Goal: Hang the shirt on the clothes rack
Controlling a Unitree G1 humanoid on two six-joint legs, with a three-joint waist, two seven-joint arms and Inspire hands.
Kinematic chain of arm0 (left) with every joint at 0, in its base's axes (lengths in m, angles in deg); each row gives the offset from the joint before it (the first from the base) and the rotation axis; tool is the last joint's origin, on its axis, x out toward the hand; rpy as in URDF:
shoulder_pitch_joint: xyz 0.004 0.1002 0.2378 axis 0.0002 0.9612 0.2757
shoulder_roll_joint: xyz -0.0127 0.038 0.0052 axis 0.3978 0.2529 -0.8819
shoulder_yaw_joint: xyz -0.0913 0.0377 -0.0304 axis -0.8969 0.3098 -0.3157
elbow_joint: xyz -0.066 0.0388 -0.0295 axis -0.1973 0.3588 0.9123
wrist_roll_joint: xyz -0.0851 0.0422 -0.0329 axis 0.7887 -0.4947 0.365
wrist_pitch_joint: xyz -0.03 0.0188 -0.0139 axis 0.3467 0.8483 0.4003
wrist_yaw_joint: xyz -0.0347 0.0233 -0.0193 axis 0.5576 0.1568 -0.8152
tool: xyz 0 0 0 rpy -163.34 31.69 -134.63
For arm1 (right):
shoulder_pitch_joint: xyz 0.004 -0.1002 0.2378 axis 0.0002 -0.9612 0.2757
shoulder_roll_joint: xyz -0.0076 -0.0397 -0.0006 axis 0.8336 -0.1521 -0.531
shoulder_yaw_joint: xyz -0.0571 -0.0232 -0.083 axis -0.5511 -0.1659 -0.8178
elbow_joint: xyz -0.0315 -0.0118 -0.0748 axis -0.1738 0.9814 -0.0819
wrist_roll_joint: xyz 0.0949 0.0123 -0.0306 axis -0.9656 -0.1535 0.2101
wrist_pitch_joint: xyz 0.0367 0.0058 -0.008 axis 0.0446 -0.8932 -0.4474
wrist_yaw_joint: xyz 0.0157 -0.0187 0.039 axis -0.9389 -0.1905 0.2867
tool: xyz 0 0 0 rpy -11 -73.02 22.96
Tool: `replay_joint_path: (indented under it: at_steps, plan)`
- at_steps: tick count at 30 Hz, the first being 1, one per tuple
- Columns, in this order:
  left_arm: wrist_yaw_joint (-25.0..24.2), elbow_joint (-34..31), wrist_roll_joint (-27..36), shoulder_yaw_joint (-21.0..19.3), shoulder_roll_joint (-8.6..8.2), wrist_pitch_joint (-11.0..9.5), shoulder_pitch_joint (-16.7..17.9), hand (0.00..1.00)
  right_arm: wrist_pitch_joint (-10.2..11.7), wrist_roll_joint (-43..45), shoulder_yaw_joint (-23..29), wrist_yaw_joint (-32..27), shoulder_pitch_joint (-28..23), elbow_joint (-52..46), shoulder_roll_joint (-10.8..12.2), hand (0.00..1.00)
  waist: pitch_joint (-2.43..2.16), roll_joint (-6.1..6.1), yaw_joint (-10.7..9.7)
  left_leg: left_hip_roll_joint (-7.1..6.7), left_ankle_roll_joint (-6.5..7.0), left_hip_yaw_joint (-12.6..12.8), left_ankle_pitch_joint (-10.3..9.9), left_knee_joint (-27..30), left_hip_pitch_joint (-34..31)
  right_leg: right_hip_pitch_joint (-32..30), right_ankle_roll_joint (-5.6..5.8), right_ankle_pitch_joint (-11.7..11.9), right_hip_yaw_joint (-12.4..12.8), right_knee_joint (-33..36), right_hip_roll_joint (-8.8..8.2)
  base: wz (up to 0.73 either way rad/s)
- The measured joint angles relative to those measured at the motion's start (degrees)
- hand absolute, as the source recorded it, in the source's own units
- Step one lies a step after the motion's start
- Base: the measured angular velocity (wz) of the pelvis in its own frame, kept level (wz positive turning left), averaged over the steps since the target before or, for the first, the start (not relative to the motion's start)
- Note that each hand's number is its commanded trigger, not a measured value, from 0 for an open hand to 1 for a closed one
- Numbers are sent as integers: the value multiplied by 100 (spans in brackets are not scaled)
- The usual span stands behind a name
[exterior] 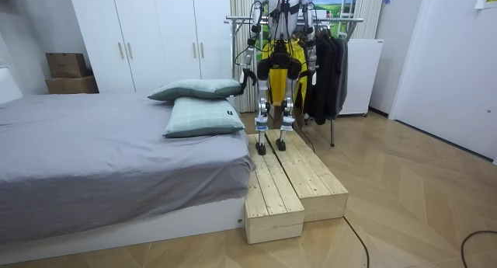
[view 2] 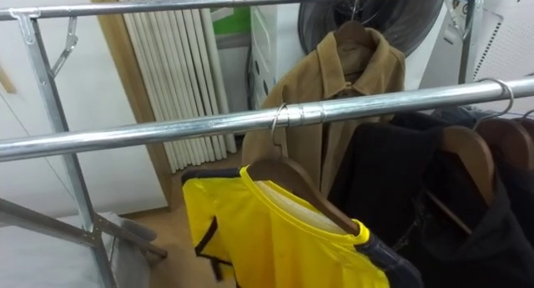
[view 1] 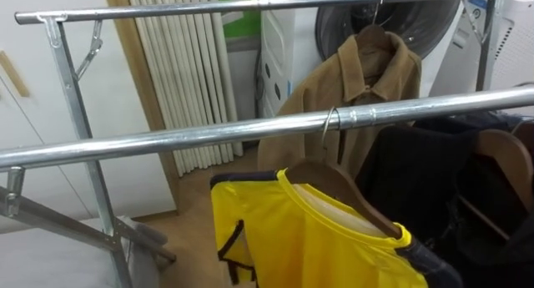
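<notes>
Hanging by its wooden hanger [view 1: 350,194], the yellow shirt [view 1: 309,238] is on the near rail [view 1: 167,139] of the clothes rack, with the hanger's metal hook [view 1: 328,125] passed over the tube. The hook appears to carry the whole load, so the garment looks self-supporting. The hanger sits skewed to the rail, its visible arm sloping down toward 4 o'clock, probably because it has not settled square.

At 3 o'clock from the shirt, dark garments [view 1: 417,179] on further wooden hangers crowd the same rail. The shirt takes the free span just beside them, which keeps the load grouped. At 1 o'clock, a brown jacket [view 1: 367,79] hangs from the far rail [view 1: 167,10].

In the room view the robot stands upright on a wooden platform [exterior: 287,182] beside the bed [exterior: 93,144], which raises it to rail height. The left hand [exterior: 248,78] hangs at its side and the right hand [exterior: 312,67] lies near the shirt. The left hand is released, not clenched; whether the right is released or clenched cannot be told
</notes>
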Motion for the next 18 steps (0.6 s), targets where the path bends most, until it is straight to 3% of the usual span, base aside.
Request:
replay_joint_path:
  at_steps: [18]
  plan:
    - [-104,-19,-57,6,90,74,22,0,-127,-49,-52,143,41,16,8,0,24,-70,38,1,0,-52,0,2,40,53,-1,-15,-42,-11,-1,1]
